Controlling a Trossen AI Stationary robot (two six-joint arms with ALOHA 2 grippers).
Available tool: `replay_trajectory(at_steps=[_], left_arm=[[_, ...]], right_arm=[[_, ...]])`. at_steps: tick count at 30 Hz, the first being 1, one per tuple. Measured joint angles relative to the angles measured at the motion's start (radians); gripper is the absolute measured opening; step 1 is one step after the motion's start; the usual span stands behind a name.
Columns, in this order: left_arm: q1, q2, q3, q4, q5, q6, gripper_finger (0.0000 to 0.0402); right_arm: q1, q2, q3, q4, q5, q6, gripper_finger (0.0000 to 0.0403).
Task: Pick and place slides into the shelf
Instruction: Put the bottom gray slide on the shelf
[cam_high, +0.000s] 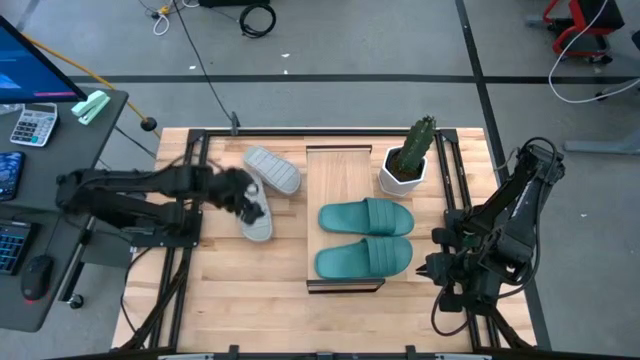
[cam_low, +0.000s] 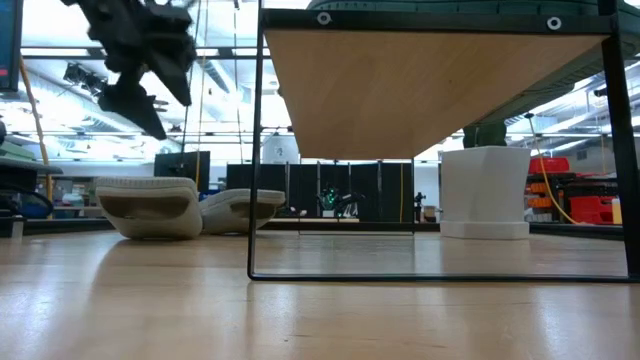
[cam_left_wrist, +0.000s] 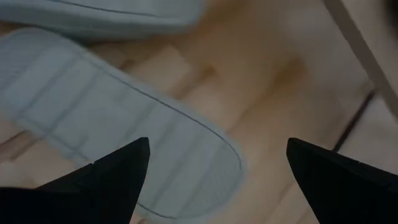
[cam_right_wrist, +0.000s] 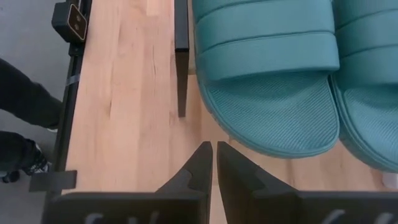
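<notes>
While the left gripper (cam_high: 252, 203) hangs with fingers spread over the grey slides (cam_high: 262, 196) at frame centre-left, we risk pinching only a thin edge; the teal pair (cam_high: 366, 236) occupies the shelf (cam_high: 338, 166).

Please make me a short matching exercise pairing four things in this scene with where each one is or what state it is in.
Things:
1. teal slides
2. grey slides
3. left hand
4. right hand

Places or states:
A. open, above a grey slide
B. side by side on the shelf
C. shut, near the shelf's end
D. on the tabletop, beside the shelf

Pairs: 1-B, 2-D, 3-A, 4-C
</notes>
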Motion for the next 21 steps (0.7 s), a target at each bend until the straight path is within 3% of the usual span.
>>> replay_trajectory(at_steps=[4, 9, 16, 21], left_arm=[[-0.192, 0.059, 0.0, 0.008, -0.109, -0.036, 0.0384], [-0.351, 0.181, 0.067, -0.058, -0.255, -0.113, 0.0374], [-0.461, 0.415, 0.278, -0.218, -0.305, -0.078, 0.0329], [-0.51, 0.578, 0.387, -0.341, -0.337, -0.052, 0.0319]], right_arm=[[-0.007, 0.0, 0.0, 0.0, -0.001, -0.013, 0.003], [-0.007, 0.0, 0.0, 0.0, -0.004, -0.013, 0.003], [-0.006, 0.0, 0.0, 0.0, -0.024, -0.04, 0.003], [-0.006, 0.0, 0.0, 0.0, -0.026, -0.069, 0.003]])
